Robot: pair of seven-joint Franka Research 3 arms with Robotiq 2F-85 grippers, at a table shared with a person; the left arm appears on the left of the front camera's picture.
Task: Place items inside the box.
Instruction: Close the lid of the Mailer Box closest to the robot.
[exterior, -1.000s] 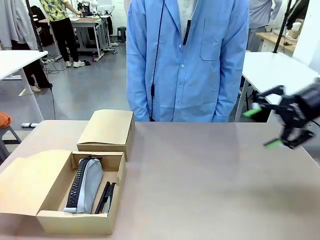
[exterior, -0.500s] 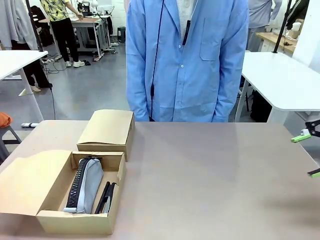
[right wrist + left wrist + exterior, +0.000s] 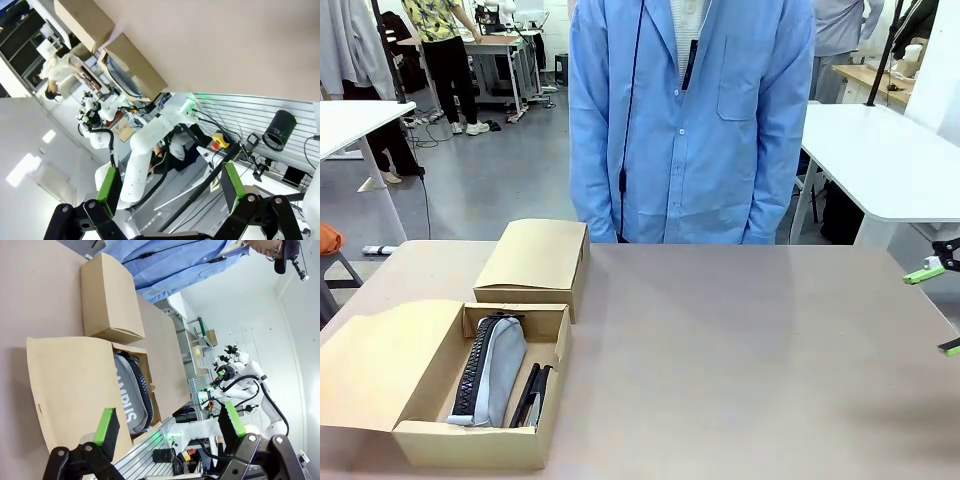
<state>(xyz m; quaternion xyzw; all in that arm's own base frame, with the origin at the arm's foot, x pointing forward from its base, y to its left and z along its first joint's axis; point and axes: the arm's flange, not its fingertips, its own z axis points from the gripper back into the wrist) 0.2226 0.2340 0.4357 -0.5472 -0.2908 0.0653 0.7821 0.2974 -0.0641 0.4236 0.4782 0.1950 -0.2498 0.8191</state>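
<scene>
The front camera is looking across the table point(image 3: 740, 360) from the robot's side, facing the person point(image 3: 692, 120) standing at the far edge. The left wrist camera is viewing rolled sideways from the table's left end, close above the box point(image 3: 70, 385). The right wrist camera, also rolled, is looking along the table from its right end. All three are sharing the box and the smaller box point(image 3: 535, 262).

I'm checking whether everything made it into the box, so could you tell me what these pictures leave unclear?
- Front view: the dark items beside the zip pouch in the box are too small to tell stapler from pen.
- Front view: the right hand is cut off by the picture's right edge; just its green pads show, apart.
- Left wrist view: the dark items beside the pouch can't be seen; the left hand is open and empty.
</scene>
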